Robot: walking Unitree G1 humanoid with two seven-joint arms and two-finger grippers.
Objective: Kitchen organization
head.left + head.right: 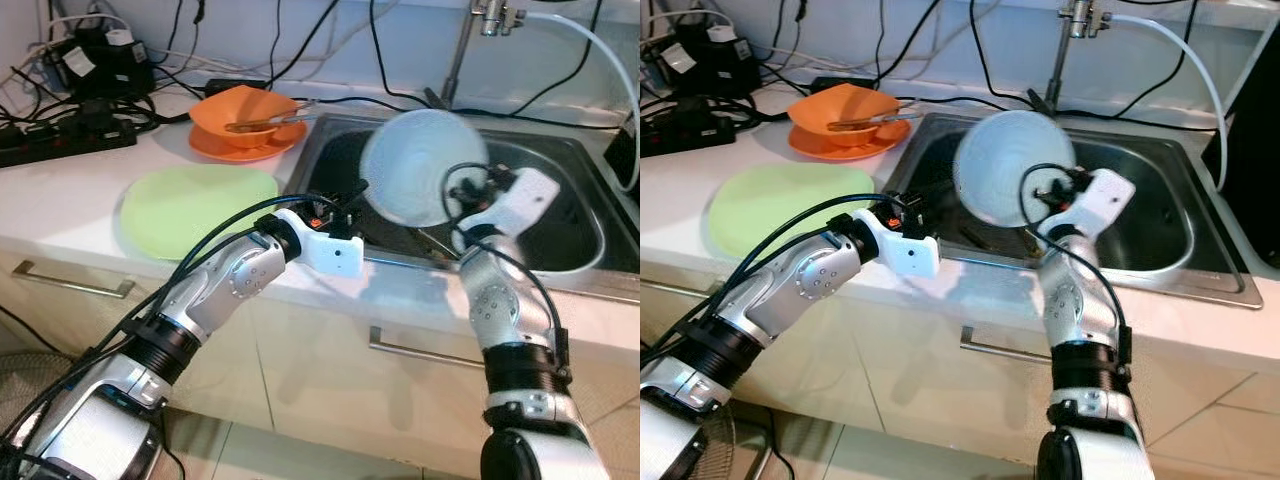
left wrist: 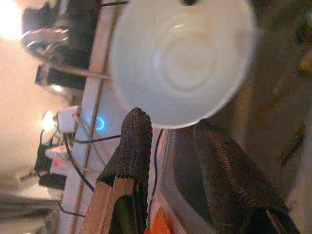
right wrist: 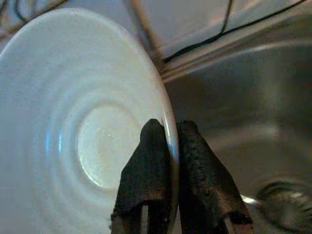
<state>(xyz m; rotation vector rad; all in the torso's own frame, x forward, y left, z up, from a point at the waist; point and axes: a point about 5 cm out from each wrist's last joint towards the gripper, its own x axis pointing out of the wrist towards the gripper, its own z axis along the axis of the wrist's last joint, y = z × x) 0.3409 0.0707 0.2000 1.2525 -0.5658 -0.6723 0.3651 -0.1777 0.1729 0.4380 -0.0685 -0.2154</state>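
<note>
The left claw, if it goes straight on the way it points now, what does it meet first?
Probably the pale blue bowl that the right claw holds by the rim above the sink. The left claw is open and points at its inside, though the gap between them is unclear.

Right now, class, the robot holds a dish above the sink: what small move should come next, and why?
Probably swing the pale bowl toward the counter. The right pincer pinches its rim above the sink, and the open left pincer waits beside it near the green plate.

No legible text, label, brand, number or sign anywhere in these views.
</note>
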